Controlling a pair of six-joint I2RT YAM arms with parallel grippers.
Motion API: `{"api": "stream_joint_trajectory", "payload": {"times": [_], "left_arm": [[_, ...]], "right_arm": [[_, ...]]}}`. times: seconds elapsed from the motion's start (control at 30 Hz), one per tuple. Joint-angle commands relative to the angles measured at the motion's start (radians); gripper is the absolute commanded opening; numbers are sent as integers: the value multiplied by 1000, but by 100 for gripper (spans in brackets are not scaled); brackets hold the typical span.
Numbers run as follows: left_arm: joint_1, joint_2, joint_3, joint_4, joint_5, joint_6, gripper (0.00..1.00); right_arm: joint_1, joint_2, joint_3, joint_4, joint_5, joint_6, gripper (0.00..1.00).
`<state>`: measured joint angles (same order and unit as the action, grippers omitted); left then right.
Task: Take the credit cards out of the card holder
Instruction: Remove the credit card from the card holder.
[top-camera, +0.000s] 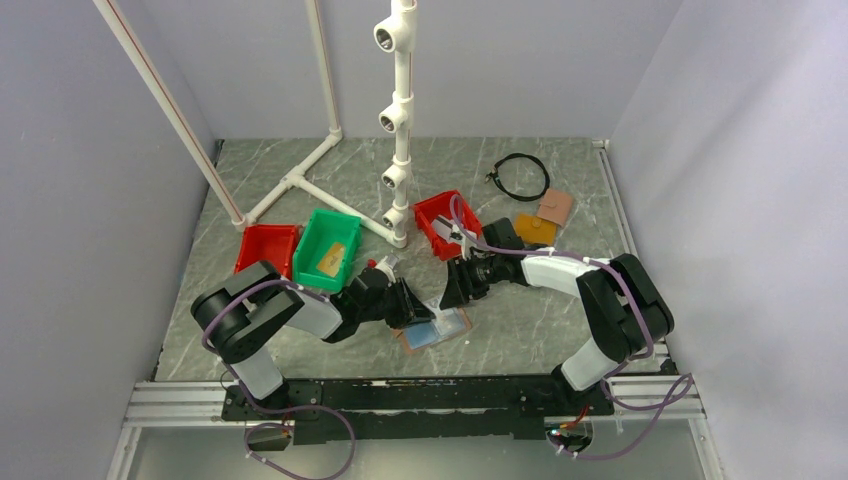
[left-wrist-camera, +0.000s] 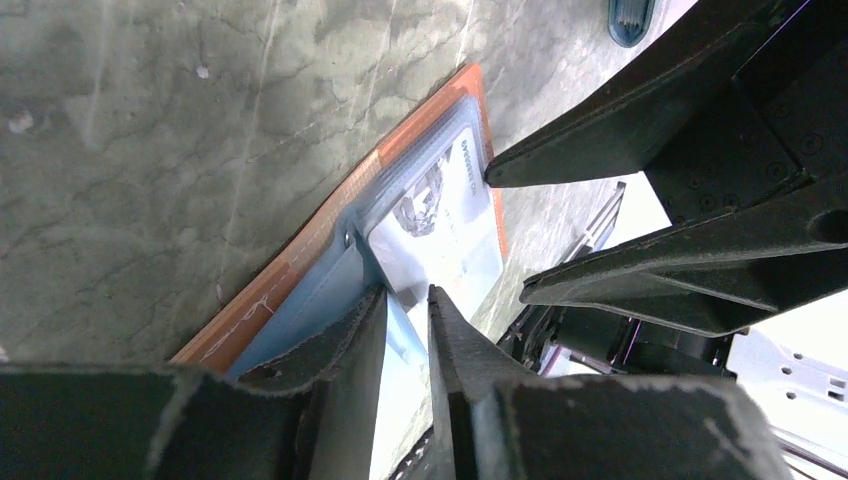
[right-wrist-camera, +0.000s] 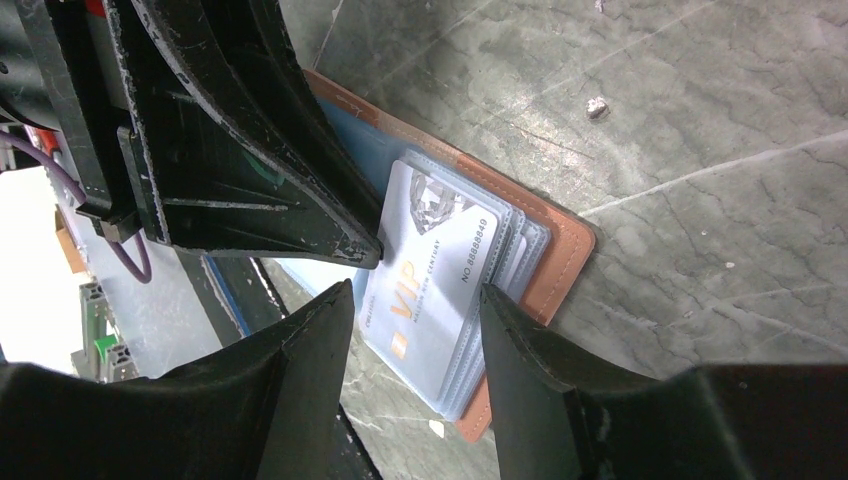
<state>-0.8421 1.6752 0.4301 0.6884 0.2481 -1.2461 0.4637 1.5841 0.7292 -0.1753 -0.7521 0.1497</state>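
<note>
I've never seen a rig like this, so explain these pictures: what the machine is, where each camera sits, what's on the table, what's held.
It is a robot: two arms bolted at the near edge of the table, each ending in a two-finger gripper. The wide picture looks down from above and behind; the other two come from cameras on the wrists, so the black shapes there are fingers. The card holder lies open on the table, brown outside, blue inside, a grey-white credit card on top. The right gripper is open, one finger on either side of that card. The left gripper is nearly closed at the blue lining; whether it pinches is unclear. Farther back stand a green bin holding a gold-tan card and a white pipe frame.
</note>
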Motion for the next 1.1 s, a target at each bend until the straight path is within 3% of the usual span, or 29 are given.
{"api": "stream_joint_trajectory", "payload": {"times": [0.0,0.27,0.5,0.67,0.93,1.07], "left_arm": [[-5,11,-6,11,-13,12,29],[-4,40,-22,85,0,0,34],[0,69,-35,136,8,-19,34],[3,63,-50,146,-7,-28,29],[9,64,-60,165,-3,-25,0],[14,91,-69,228,9,-34,0]], "right_arm": [[4,18,11,-16,48,-14,53],[6,49,16,-14,-95,24,41],[7,33,10,20,-237,60,36],[6,24,9,32,-250,73,35],[2,31,8,43,-253,91,35],[-8,31,9,45,-240,93,38]]}}
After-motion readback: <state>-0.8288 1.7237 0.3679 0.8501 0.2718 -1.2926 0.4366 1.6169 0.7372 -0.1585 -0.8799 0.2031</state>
